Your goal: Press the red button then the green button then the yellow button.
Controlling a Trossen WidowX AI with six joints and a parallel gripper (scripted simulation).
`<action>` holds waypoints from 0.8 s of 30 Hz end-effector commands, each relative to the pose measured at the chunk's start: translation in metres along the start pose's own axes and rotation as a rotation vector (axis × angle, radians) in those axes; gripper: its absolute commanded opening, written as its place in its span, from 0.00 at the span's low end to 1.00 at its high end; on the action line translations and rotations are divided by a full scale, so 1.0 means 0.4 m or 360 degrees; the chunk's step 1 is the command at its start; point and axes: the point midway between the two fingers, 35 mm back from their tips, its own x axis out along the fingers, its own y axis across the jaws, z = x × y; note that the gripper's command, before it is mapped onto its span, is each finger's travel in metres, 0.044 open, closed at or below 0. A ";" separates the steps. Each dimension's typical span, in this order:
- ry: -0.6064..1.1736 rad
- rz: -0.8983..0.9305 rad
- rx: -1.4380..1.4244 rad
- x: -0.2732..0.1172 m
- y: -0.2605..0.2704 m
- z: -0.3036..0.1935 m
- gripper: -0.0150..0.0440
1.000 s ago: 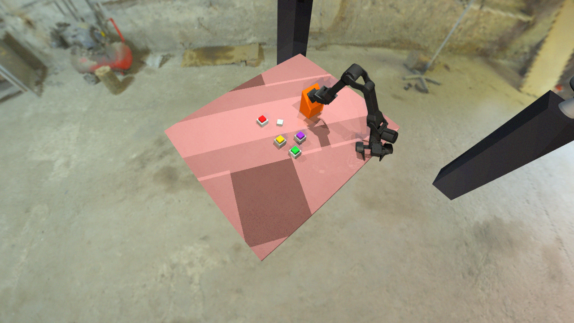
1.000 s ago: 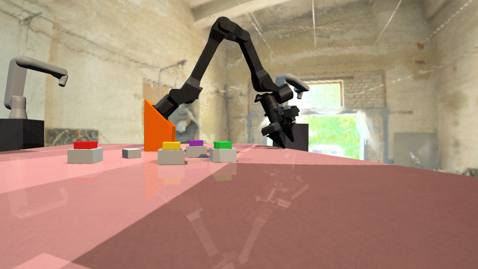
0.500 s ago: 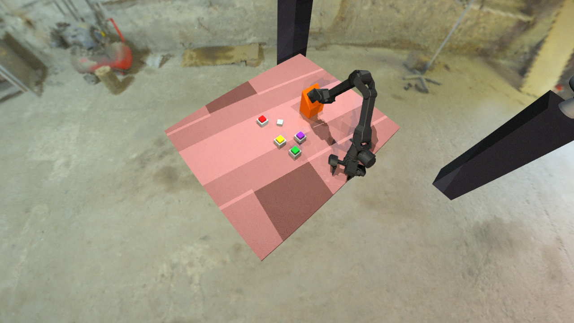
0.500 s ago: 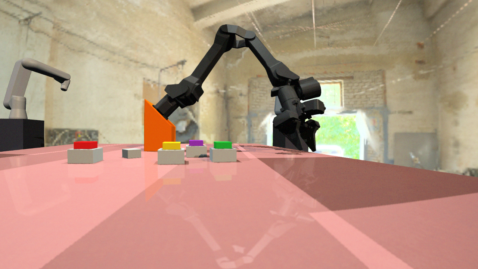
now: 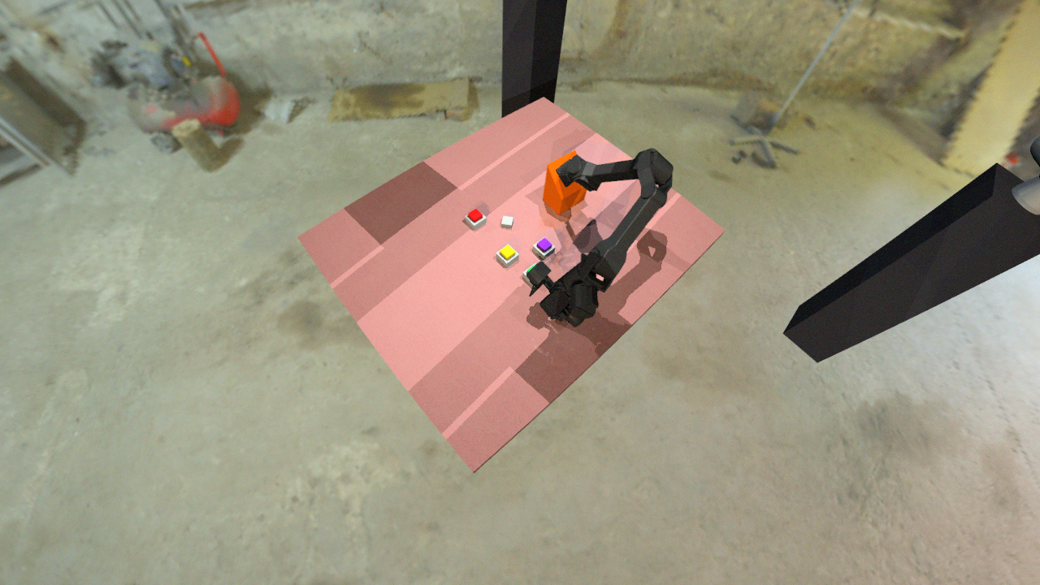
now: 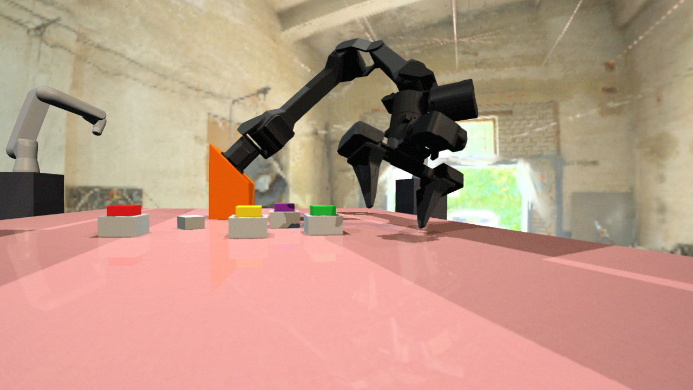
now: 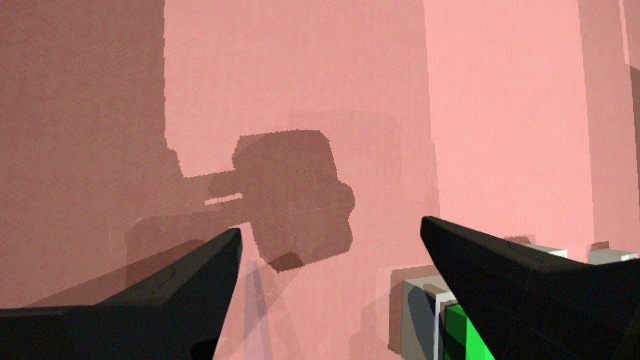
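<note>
From the top view, the gripper [image 5: 539,282] hangs low over the pink surface [image 5: 436,320] right beside the green button [image 5: 534,272], which its fingers partly cover; the yellow button [image 5: 507,253] and purple button [image 5: 543,246] sit just beyond, the red button [image 5: 474,215] farther off beside a small grey block [image 5: 506,221]. In the exterior view the gripper [image 6: 396,209] is spread wide with nothing between its fingers, one tip near the surface [image 6: 339,310], to the right of the green button [image 6: 322,209]. In the wrist view, one finger [image 7: 505,280] overlaps the green button [image 7: 462,335].
</note>
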 end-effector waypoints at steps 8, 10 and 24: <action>0.0361 -0.0176 -0.0044 0.074 -0.325 0.022 0.93; 0.0425 -0.0175 -0.0040 0.079 -0.382 0.016 0.93; 0.0720 0.0080 0.0082 0.057 -0.725 -0.089 0.93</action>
